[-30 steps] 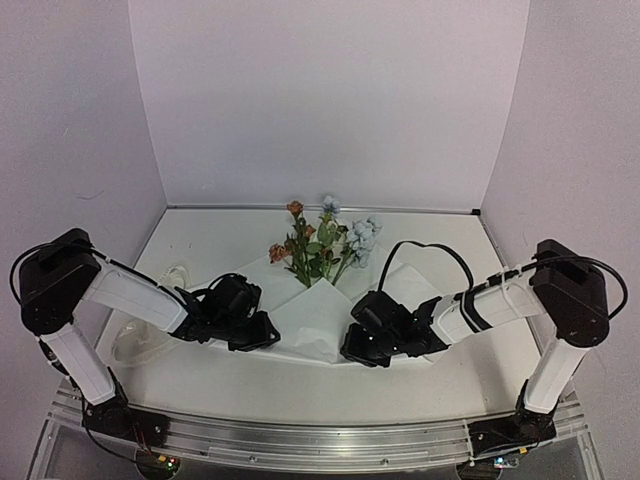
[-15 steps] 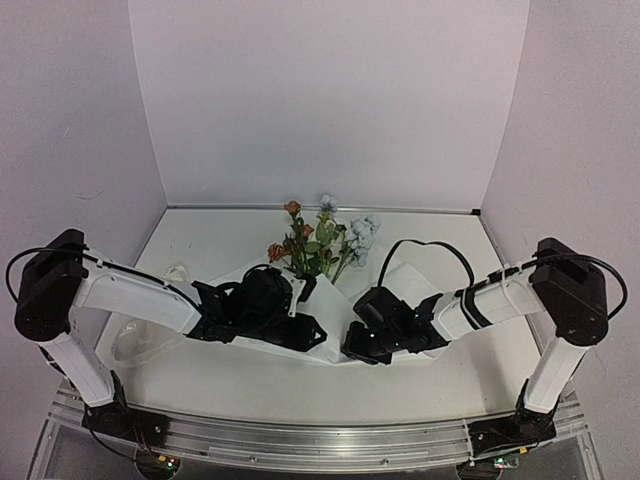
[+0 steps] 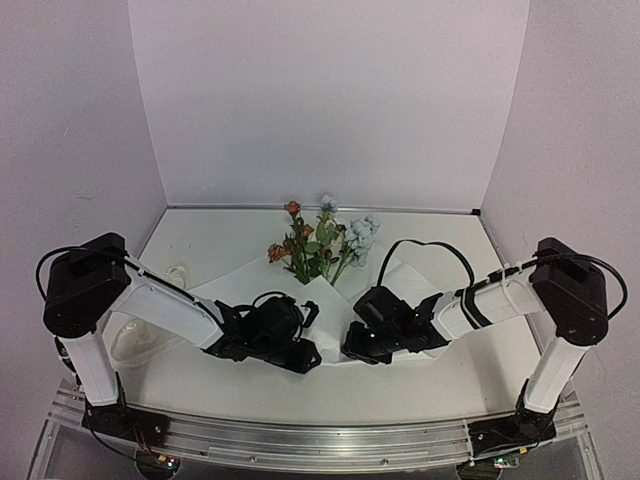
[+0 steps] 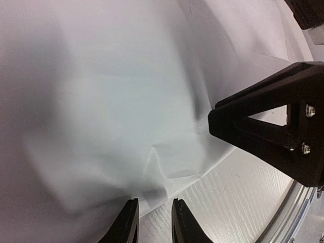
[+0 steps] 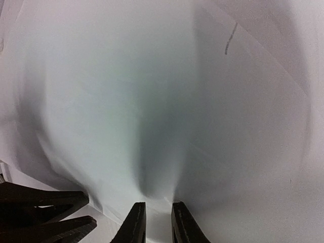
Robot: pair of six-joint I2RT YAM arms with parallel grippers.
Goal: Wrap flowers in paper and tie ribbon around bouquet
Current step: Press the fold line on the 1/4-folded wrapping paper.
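Top external view, entries listed from the near edge outward, with positions given against the paper [image 3: 325, 300].

1. rail [image 3: 320, 442]: aluminium, nearest of all, carrying both arm bases. It lies short of the paper's near edge.
2. left gripper [image 3: 303, 356]: low at the paper's near edge, left of its centre fold. In the left wrist view its jaws are nearly together with the sheet's edge at their tips. Whether they pinch it cannot be told.
3. right gripper [image 3: 352, 352]: at the paper's near edge, right of the fold and close beside the left one. In the right wrist view the sheet puckers into the narrow gap between the jaws, so it reads as clamped on the paper. The likely purpose is to hold one side while the other flap is drawn across.
4. paper: white sheet, spread low, its flaps partly folded to a point. Wrapping is judged under way, with the cone not closed.
5. ribbon [image 3: 178, 271]: pale loop off the paper's left corner, partly behind the left arm. It is untouched, and tying has not begun.
6. flowers [image 3: 320, 243]: orange and pale blue blooms projecting past the paper's far edge, stems tucked under it.
7. counter [image 3: 230, 232]: white and matte, wood-grained up close.
8. walls [image 3: 330, 100]: plain pale panels closing three sides beyond the paper.
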